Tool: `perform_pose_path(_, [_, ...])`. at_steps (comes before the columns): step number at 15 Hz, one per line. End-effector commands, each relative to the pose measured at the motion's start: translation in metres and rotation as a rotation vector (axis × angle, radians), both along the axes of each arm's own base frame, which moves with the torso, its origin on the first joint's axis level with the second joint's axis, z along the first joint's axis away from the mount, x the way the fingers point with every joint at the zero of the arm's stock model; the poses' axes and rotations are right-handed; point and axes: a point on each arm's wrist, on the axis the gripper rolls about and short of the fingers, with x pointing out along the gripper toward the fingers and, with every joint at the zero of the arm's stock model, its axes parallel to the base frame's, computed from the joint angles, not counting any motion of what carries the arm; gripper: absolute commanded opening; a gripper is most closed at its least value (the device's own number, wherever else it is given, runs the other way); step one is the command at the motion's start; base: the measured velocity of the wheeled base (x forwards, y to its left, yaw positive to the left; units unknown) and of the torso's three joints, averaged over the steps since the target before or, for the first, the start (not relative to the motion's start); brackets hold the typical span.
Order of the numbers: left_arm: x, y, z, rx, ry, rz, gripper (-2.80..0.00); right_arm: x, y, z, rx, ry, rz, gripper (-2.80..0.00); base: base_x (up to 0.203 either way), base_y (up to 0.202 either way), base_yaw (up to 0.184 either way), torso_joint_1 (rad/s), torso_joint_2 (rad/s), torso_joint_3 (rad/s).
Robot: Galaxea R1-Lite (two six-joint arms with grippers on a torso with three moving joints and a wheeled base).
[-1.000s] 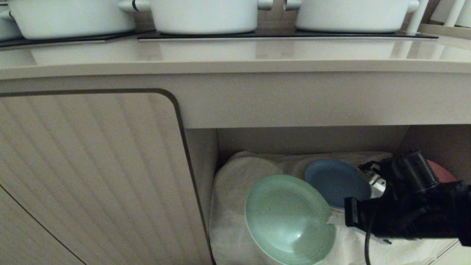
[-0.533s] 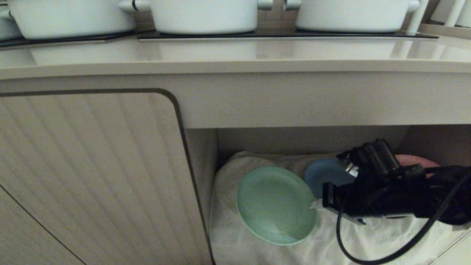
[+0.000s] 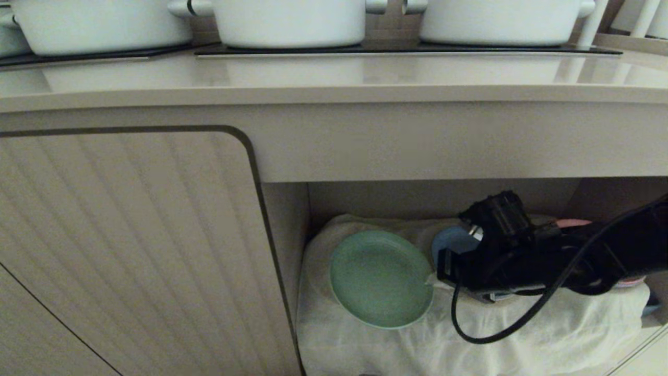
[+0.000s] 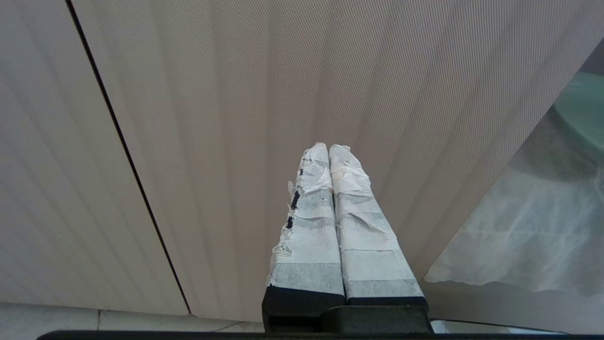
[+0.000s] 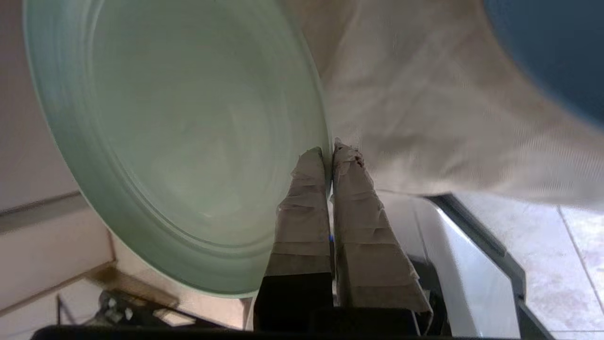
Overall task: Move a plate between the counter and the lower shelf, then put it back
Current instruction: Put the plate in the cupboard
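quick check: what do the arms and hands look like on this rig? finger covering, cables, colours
Right arm: black housing, a silver metal part near the wrist, and a loose black cable looping below it. Right hand: two tapered fingers wrapped in wrinkled pale tape on a black base. Left hand: the same build, white tape fraying, with small dark marks along one finger's edge.

From my seat, my right gripper (image 3: 433, 279) sits inside the lower shelf (image 3: 522, 198), its fingers (image 5: 306, 189) closed over the right-hand rim of the plate (image 3: 380, 278), which lies on the cloth (image 3: 469, 350) to their left. Another plate (image 3: 451, 241) lies just behind the fingers. Pots (image 3: 289, 21) stand on the counter (image 3: 334, 78) above.
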Motion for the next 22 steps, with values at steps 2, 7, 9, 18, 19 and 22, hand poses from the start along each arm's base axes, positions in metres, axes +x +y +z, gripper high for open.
perform_pose_path(2, [0.0,0.0,0.0,-0.001,0.0,0.001,-2.8,0.011,0.005,-0.009,-0.008,0.014,-0.005,-2.8,0.0,0.0,0.0,0.0,0.0,0.0])
perform_pose_path(7, [0.0,0.0,0.0,-0.001,-0.001,0.001,-2.8,0.028,0.015,-0.013,-0.004,0.002,0.0,-2.8,0.0,0.0,0.0,0.0,0.0,0.0])
perform_pose_path(9, [0.0,0.0,0.0,-0.001,0.0,0.001,-2.8,0.034,0.018,-0.015,-0.005,-0.001,-0.002,-2.8,0.0,0.0,0.0,0.0,0.0,0.0])
perform_pose_path(18, [0.0,0.0,0.0,-0.001,-0.001,0.001,-2.8,0.044,0.038,-0.034,-0.043,0.006,0.012,-2.8,0.0,0.0,0.0,0.0,0.0,0.0])
perform_pose_path(19, [0.0,0.0,0.0,-0.001,-0.001,0.001,-2.8,0.047,0.04,-0.034,-0.042,0.003,0.012,-2.8,0.0,0.0,0.0,0.0,0.0,0.0])
perform_pose_path(22, [0.0,0.0,0.0,-0.001,0.0,0.001,-2.8,0.052,0.042,-0.037,-0.044,-0.001,0.008,-2.8,0.0,0.0,0.0,0.0,0.0,0.0])
